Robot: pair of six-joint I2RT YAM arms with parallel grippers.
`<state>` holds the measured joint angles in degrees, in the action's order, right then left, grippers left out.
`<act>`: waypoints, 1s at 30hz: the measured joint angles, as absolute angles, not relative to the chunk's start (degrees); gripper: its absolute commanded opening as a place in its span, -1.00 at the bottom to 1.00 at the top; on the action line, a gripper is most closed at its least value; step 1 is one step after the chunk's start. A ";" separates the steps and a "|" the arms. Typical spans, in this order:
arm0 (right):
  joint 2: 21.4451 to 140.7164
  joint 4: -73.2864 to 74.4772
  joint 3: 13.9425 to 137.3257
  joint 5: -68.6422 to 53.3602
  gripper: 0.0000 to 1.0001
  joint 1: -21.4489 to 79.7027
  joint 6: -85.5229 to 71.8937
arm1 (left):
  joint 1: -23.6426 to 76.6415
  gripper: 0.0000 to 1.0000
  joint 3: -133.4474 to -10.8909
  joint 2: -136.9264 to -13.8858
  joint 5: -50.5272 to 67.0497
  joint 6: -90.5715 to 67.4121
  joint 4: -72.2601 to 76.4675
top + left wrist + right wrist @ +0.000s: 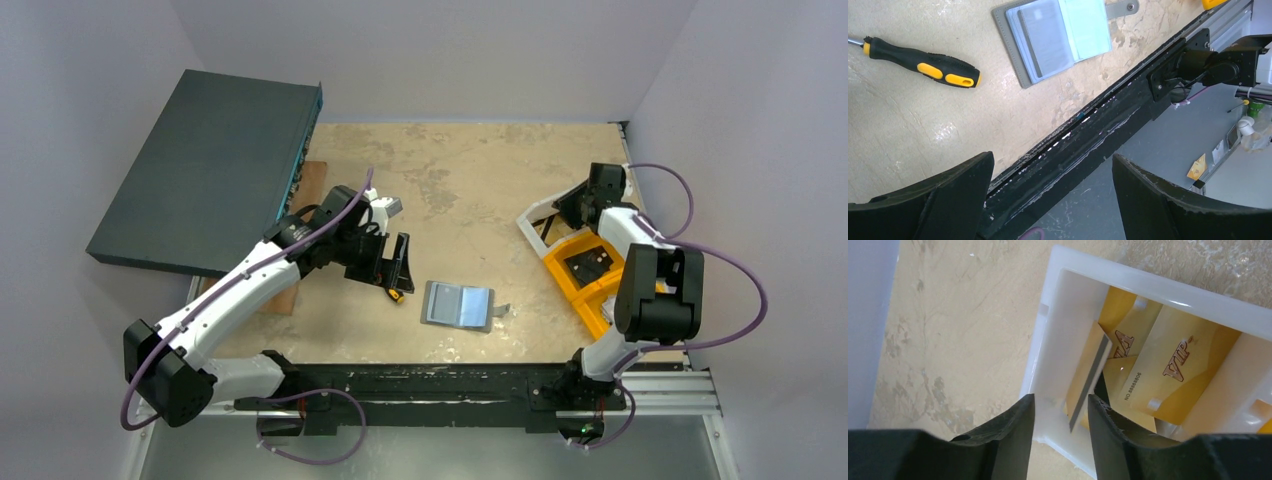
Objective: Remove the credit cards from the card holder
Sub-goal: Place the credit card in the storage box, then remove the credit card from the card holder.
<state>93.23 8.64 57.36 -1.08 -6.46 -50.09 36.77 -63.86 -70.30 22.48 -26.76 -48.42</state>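
Observation:
The card holder lies open and flat on the table near the front edge, pale blue-grey inside, its tab to the right. In the left wrist view the card holder shows empty clear sleeves. My left gripper hovers left of it, open and holding nothing. My right gripper is over a white bin, its jaws apart. A card seen edge-on hangs loose between them above gold VIP cards.
A black and yellow screwdriver lies left of the holder, by my left gripper. Orange bins sit next to the white bin on the right. A large dark flat box leans at the back left.

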 measured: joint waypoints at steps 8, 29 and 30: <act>88.31 12.49 57.82 -1.10 0.63 -6.44 -47.53 | 36.77 0.77 -63.86 -72.18 22.48 -26.81 -48.45; 72.01 20.49 50.06 1.06 0.30 25.69 -46.54 | 36.42 0.81 -63.86 -75.79 15.90 -36.25 -44.49; 72.29 20.62 49.45 1.41 0.30 28.49 -47.00 | 36.32 0.81 -63.86 -75.79 15.55 -37.01 -44.07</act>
<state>72.29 20.62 49.45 1.41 28.49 -47.00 36.32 -63.86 -75.79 15.55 -37.01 -44.07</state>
